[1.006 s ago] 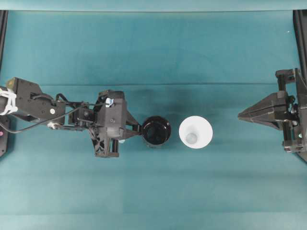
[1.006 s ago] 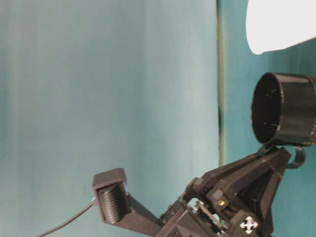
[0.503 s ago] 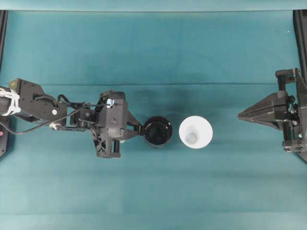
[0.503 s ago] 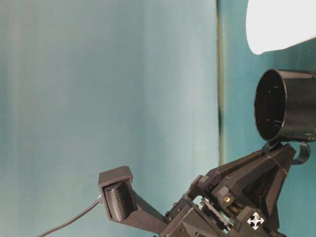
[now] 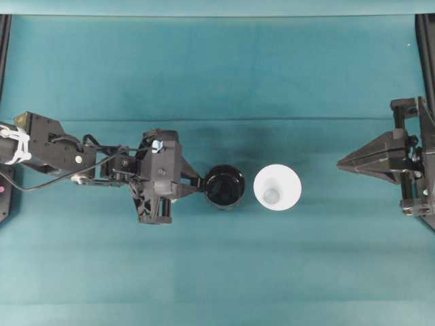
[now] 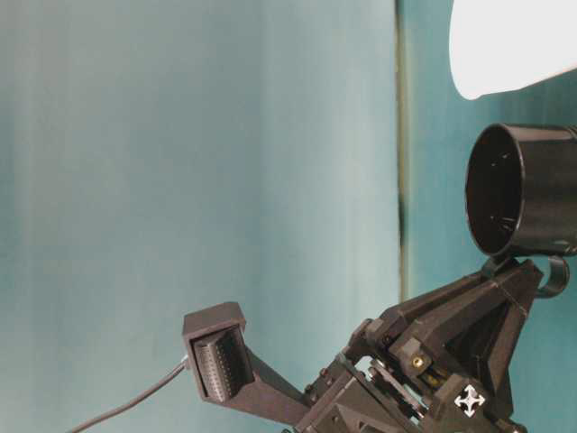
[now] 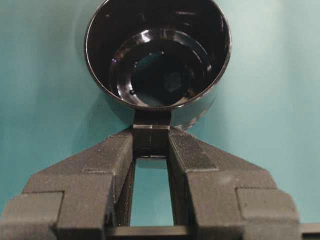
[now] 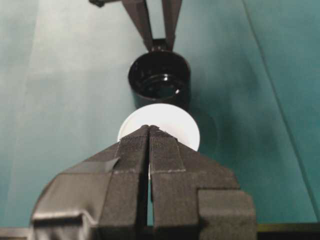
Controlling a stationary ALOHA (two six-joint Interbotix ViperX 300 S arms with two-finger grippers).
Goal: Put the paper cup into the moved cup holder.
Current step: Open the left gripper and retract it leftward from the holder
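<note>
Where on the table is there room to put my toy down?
Bare teal table stretches wide above the row of things and again below it. A smaller free patch lies between the paper cup and the shut right end effector. It is crowded where the left end effector grips the cup holder, close beside the cup.

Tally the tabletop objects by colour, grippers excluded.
White: 1, the paper cup
Black: 1, the cup holder
Total: 2
</note>
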